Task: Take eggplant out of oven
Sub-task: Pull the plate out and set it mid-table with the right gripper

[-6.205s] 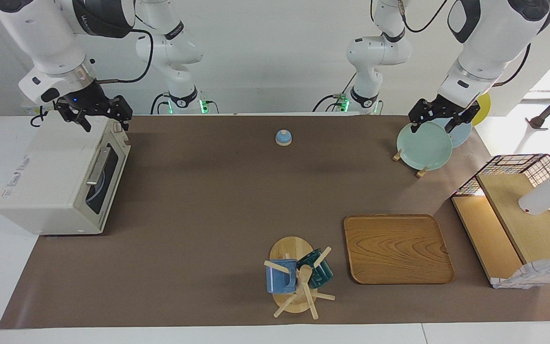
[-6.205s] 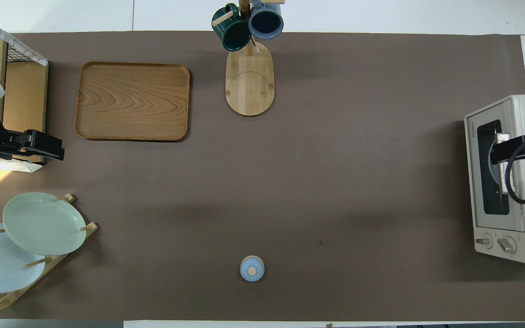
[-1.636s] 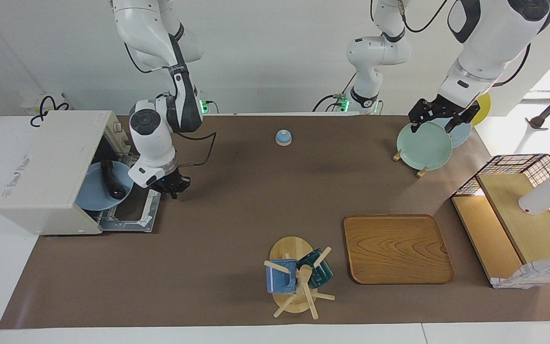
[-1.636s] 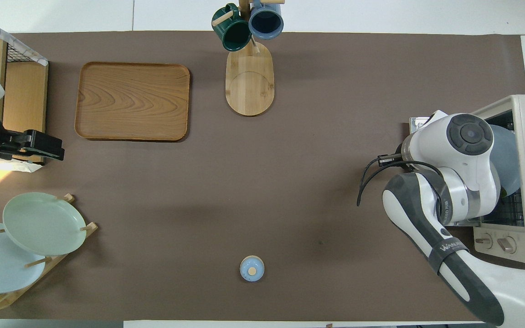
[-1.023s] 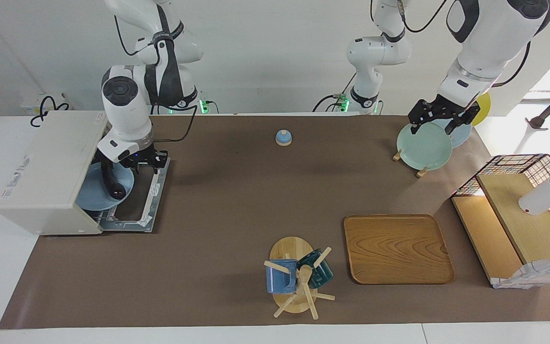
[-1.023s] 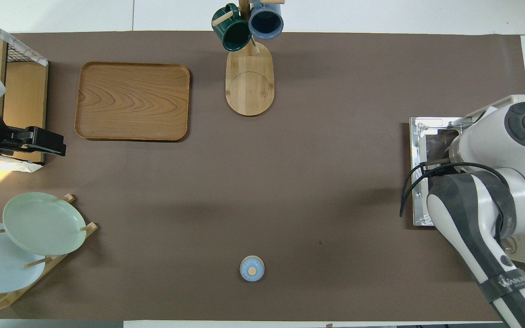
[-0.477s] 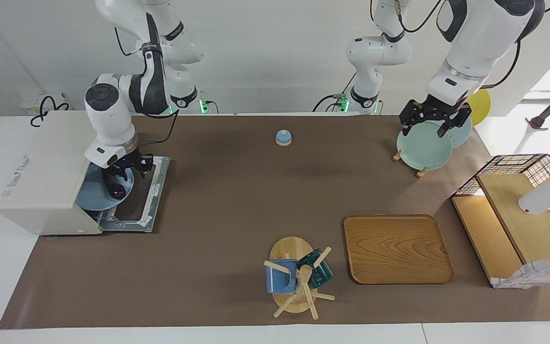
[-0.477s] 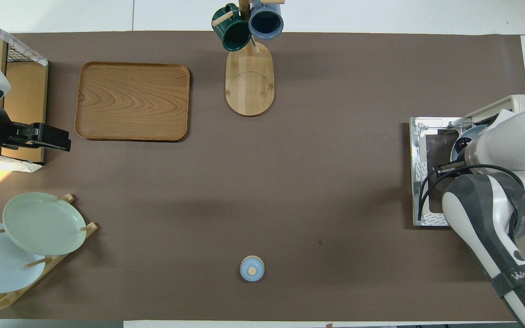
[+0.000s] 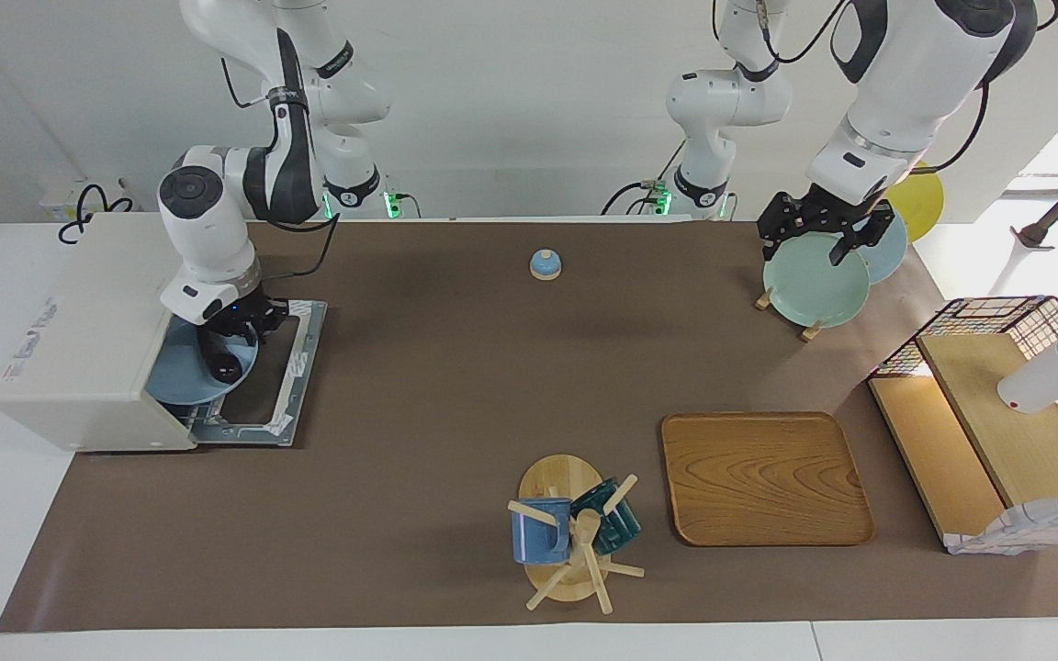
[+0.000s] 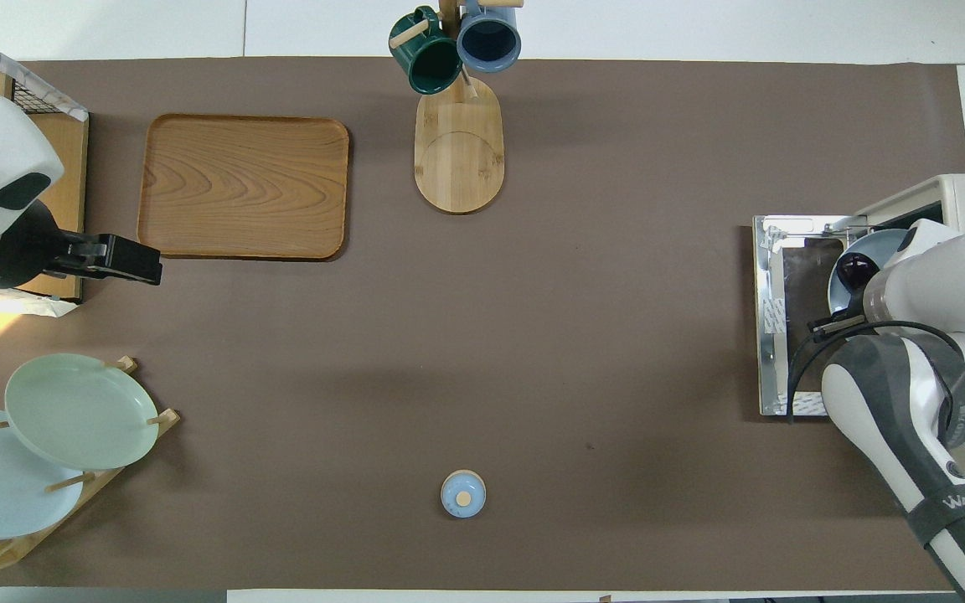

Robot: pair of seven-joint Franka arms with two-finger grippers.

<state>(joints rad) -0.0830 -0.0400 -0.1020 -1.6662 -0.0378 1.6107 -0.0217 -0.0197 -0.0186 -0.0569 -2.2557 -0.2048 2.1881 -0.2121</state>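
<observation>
**Right gripper down on the plate's rim at the oven mouth**

At the left of the facing view I have the right gripper (image 9: 228, 332) lowered onto the rim of a blue plate (image 9: 182, 378), which holds the eggplant and sits half inside the open oven (image 9: 79, 340), its door (image 9: 286, 381) folded flat onto the mat. The fingers are closing on the plate's rim, on the side nearer the robots; the eggplant's rounded end pokes out below the gripper toward the middle of the frame. In the overhead view the wrist covers most of it, and only that glossy dark tip (image 10: 853, 270) shows at the right edge, on the plate's rim.

I judge the eggplant light but slick: a smooth, shiny skin on a rounded body, firm enough to take a squeeze yet likely to roll or squirt out of a narrow pinch. If I held it near one end, I would expect the free end to droop or swing, so a hold nearer the middle would be safer. The plate could slide too.

The left gripper (image 9: 816, 231) waits over the plate rack (image 9: 809, 280) at upper right, jaws spread wide, holding nothing.
</observation>
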